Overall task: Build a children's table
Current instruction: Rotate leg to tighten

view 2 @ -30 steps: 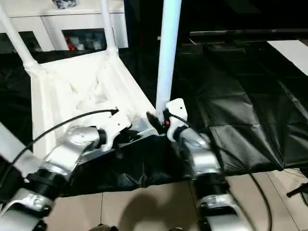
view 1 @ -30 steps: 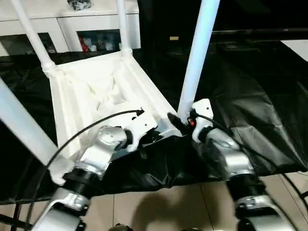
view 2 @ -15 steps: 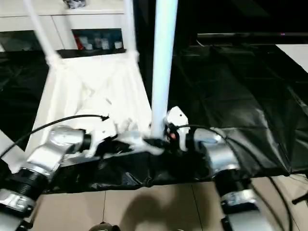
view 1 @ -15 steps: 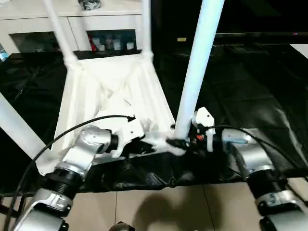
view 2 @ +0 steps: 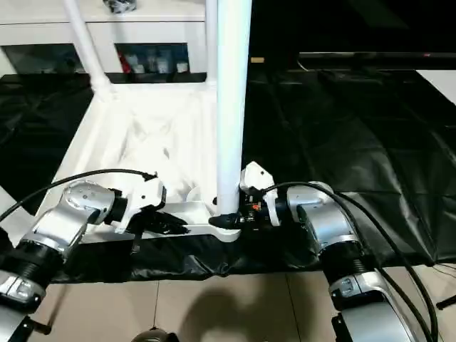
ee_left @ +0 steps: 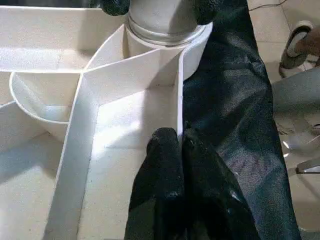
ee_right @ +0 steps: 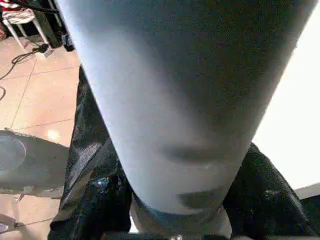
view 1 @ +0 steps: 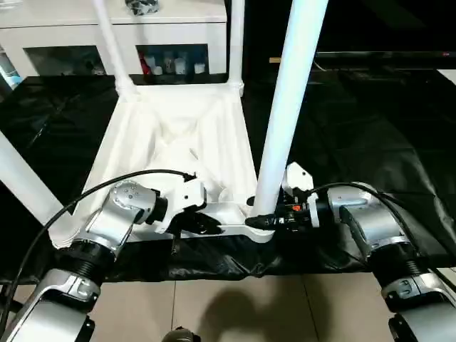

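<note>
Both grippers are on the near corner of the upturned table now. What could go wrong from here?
1. The right gripper straddles the base of the near leg; turning or pulling could twist that tall leg loose from its socket.
2. The left gripper pinches only the thin side wall of the tabletop; it may slip or flex.
3. The black sheet could bunch underneath.

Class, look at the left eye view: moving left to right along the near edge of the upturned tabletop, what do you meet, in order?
Left tool pinching the tabletop rim → near-right leg standing in its corner socket → right tool around that leg's base.
</note>
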